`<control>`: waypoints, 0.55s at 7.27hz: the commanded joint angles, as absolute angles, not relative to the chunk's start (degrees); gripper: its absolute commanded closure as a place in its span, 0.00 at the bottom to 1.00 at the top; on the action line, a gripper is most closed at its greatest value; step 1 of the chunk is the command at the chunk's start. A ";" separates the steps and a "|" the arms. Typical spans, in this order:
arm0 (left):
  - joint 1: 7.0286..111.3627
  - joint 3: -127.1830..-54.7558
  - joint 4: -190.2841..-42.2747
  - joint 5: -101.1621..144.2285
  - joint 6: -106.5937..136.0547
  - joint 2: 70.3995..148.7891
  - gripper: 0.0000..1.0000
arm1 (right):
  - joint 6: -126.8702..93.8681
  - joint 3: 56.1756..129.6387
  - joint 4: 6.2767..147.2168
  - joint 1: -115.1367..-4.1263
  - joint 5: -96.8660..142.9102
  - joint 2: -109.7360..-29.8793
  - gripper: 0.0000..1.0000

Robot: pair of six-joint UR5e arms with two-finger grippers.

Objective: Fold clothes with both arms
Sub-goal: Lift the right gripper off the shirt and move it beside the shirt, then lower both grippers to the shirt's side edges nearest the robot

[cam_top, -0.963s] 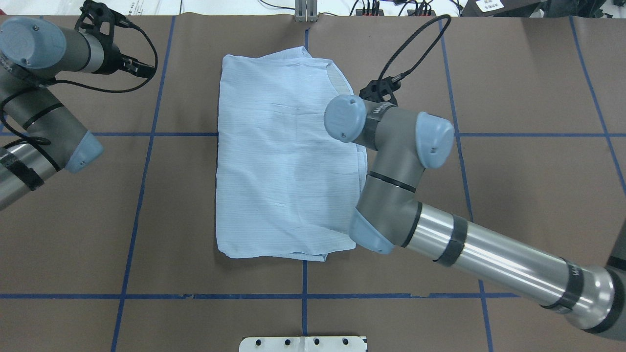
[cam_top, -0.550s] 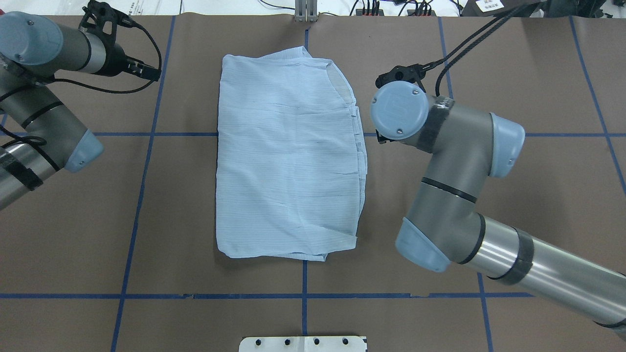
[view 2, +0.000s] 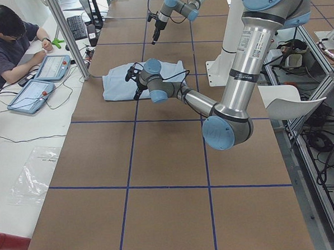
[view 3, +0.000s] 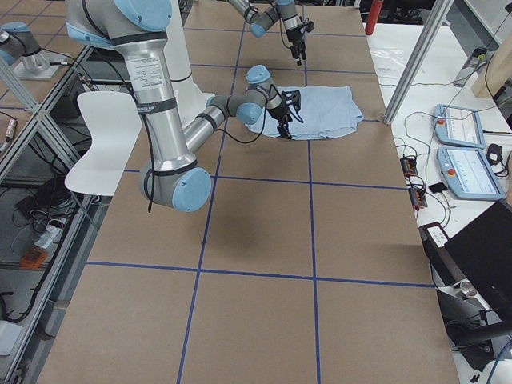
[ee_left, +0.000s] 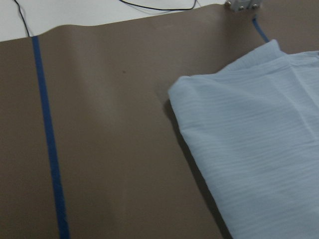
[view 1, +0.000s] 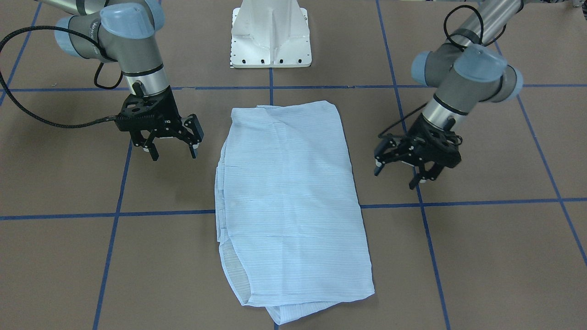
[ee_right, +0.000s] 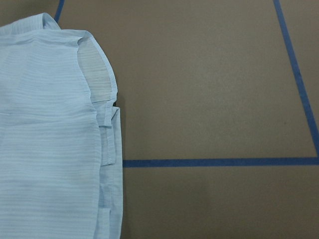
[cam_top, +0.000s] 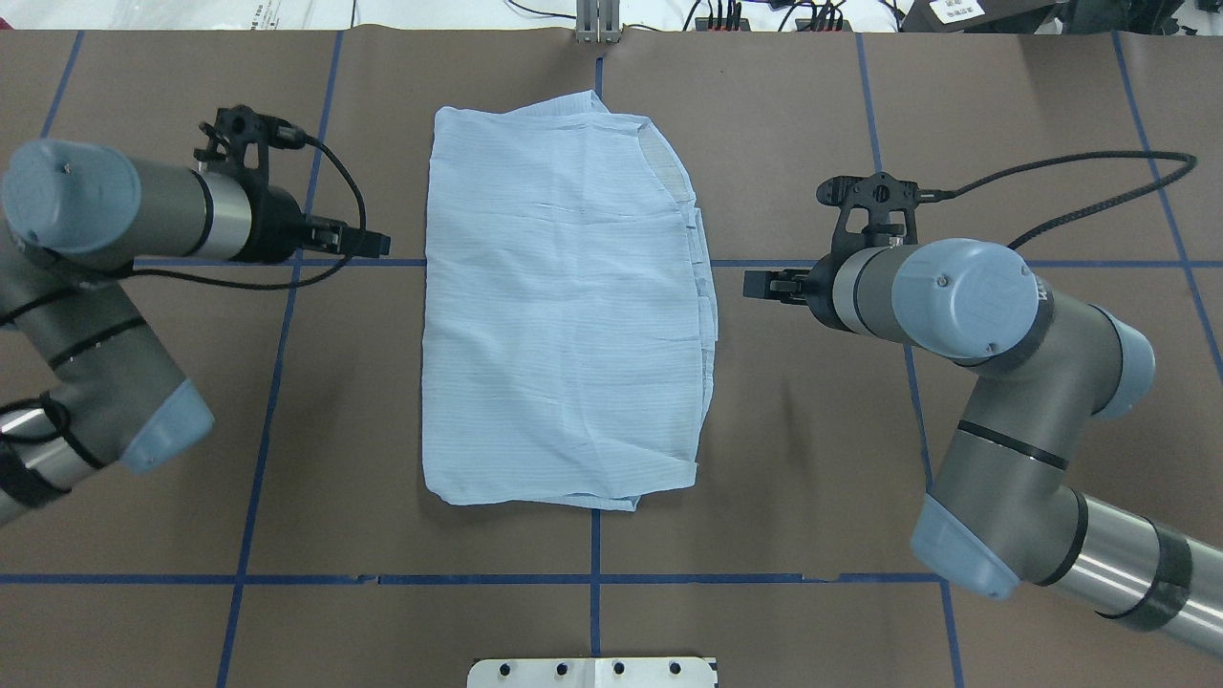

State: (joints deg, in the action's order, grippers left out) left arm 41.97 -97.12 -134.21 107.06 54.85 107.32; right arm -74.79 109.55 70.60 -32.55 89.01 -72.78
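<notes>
The light blue striped shirt (cam_top: 564, 306) lies folded into a tall rectangle on the brown table, its layered edge towards my right arm. It also shows in the front view (view 1: 289, 201) and in both wrist views (ee_left: 259, 139) (ee_right: 50, 149). My left gripper (cam_top: 377, 244) (view 1: 394, 178) is open and empty, just off the shirt's left edge and apart from it. My right gripper (cam_top: 755, 285) (view 1: 174, 156) is open and empty, just off the shirt's right edge. Neither touches the cloth.
Blue tape lines (cam_top: 592, 578) grid the brown table cover. The white pedestal base (view 1: 271, 34) stands at the robot's side. An operator (view 2: 5, 38) sits with tablets (view 2: 38, 81) beyond the far table edge. Cables (cam_top: 1070, 182) trail from both wrists.
My right arm has drawn back from over the shirt to its right side. My left gripper has moved from the far left corner towards the shirt's left edge. The shirt has not moved.
</notes>
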 commanded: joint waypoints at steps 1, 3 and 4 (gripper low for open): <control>29.67 -106.66 -130.55 98.05 66.83 102.41 0.00 | -82.96 111.27 68.55 -29.54 86.06 -74.18 0.00; 20.87 -112.22 -117.82 91.44 76.94 102.83 0.00 | -83.06 111.27 68.55 -28.48 84.82 -74.18 0.00; 18.22 -111.63 -117.60 89.84 80.73 102.83 0.00 | -83.06 111.27 68.55 -28.39 84.81 -74.18 0.00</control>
State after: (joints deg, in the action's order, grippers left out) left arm 22.65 -110.78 -120.56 92.87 75.05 102.83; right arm -82.91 111.23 68.58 -28.74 85.17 -74.13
